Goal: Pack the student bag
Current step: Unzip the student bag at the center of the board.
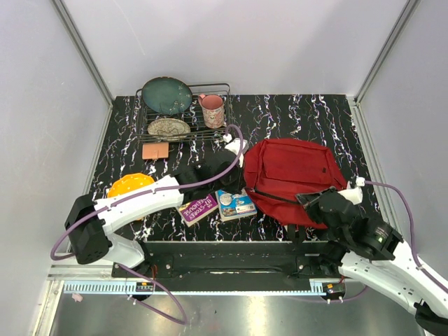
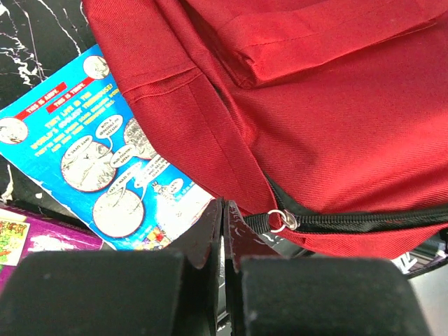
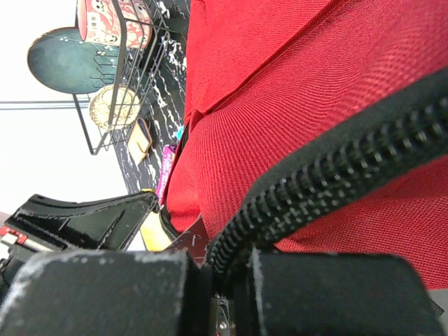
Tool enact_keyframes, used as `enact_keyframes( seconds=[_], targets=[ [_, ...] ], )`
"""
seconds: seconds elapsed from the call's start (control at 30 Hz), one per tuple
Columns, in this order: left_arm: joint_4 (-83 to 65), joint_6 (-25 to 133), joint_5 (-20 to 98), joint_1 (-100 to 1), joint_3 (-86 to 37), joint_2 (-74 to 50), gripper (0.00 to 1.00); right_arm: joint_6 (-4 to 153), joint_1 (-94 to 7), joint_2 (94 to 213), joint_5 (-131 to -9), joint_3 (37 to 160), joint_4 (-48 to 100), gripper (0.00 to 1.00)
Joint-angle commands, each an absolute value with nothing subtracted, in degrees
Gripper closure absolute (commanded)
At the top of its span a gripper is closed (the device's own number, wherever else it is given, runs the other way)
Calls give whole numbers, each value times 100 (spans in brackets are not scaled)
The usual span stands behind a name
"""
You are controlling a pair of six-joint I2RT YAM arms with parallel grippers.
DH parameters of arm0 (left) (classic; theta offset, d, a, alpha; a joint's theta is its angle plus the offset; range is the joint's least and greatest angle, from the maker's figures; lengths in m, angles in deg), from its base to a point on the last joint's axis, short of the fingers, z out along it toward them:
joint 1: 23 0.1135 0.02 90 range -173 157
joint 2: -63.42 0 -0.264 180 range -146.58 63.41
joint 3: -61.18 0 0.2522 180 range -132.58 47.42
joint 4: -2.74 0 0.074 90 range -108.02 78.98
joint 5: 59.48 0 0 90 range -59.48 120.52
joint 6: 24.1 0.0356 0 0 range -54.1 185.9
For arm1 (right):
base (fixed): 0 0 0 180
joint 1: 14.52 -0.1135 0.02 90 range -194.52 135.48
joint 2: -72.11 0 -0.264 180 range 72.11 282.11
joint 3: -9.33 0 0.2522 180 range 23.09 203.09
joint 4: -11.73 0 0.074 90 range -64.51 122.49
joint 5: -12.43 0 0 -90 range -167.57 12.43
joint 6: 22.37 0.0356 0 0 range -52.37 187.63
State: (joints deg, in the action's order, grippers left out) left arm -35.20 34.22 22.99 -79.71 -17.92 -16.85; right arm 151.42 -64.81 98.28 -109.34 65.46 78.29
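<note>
clamping student bag (image 1: 294, 168), right claw (image 1: 306, 199)

Blue book (image 2: 105, 161) cover: "THEY LIVE IN THE WORLD'S…", rest too small. Purple book (image 1: 199, 208) at its 9 o'clock: title blurred.

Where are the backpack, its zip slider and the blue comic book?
backpack (image 1: 294, 168): top view, middle of red front panel.
zip slider (image 2: 280, 220): left wrist view, its metal body.
blue comic book (image 2: 105, 154): left wrist view, middle of cover.

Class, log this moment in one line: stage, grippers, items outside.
stage: at student bag zip | left gripper: shut beside zip slider | right gripper: shut on zip | outside: blue book, purple book
</note>
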Motion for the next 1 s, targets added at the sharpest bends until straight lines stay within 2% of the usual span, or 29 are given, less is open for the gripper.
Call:
enact_keyframes(
  seconds=[0.0, 0.17, 0.4, 0.8, 0.97],
  targets=[
    [-4872, 4093, 838, -7609, -1946, -1990, 100, 14981, -6401, 9601, -11932, 6589, 8385, 100],
    [-4837, 4147, 688, -7609, -1990, -2078, 100, 14928, -6401, 9760, -11826, 6589, 8254, 100],
    [-5004, 4655, -296, -7547, -2017, -2158, 100, 14708, -6401, 9777, -11888, 6747, 8244, 100],
    [-4776, 4727, -165, -7459, -2131, -2228, 100, 14576, -6401, 10226, -11326, 6475, 7471, 100],
    [-4530, 4613, 414, -7442, -2017, -1965, 100, 14585, -6401, 10620, -10737, 6062, 6400, 100]
  ],
)
